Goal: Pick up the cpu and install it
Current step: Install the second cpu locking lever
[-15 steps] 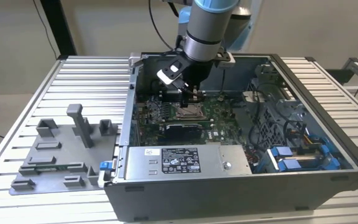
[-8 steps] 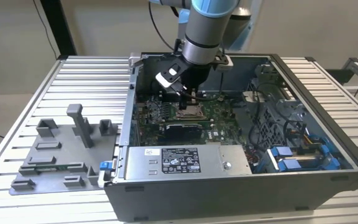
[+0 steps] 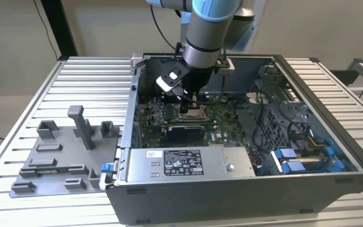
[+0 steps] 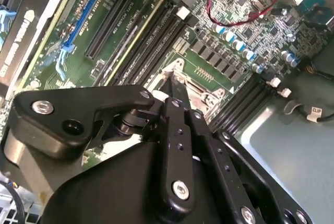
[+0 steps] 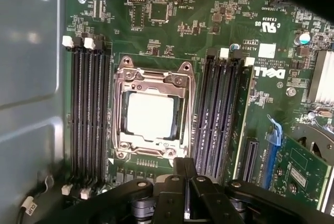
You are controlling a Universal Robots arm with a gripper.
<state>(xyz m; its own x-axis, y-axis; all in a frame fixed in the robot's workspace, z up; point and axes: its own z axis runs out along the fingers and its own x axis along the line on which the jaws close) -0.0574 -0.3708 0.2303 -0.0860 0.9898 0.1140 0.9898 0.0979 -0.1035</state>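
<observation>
A: Which step are you on?

B: Judging by the layout, the placing step looks done. The cpu (image 5: 151, 115) sits flat in the socket, inside the metal socket frame (image 5: 156, 77) on the motherboard (image 5: 209, 25). You aren't carrying it.

A: Fingers?

B: Your gripper (image 5: 184, 167) has its fingers pressed together into one narrow tip, with nothing pinched between them. The second wrist view shows the same: the gripper (image 4: 174, 80) tapers to a point over the socket area.

A: Where's the chip relative to that tip?

B: Just ahead of the fingertips, near but apart. There's no contact that I can see. It isn't between the fingers, and the socket frame's near edge lies between the tip and the chip. Memory slots (image 5: 88, 114) flank the socket on either side of the fingers' line.

A: Frame latched?

B: I can't tell from these views.

A: What does a further move call for?

B: My judgement is a slow, straight motion. The tip is close to the frame and the chip's pale top, so you mustn't drag sideways or you may nudge the chip in its seat. The arm is also deep inside the computer case (image 3: 245, 189), so watch the walls.
</observation>
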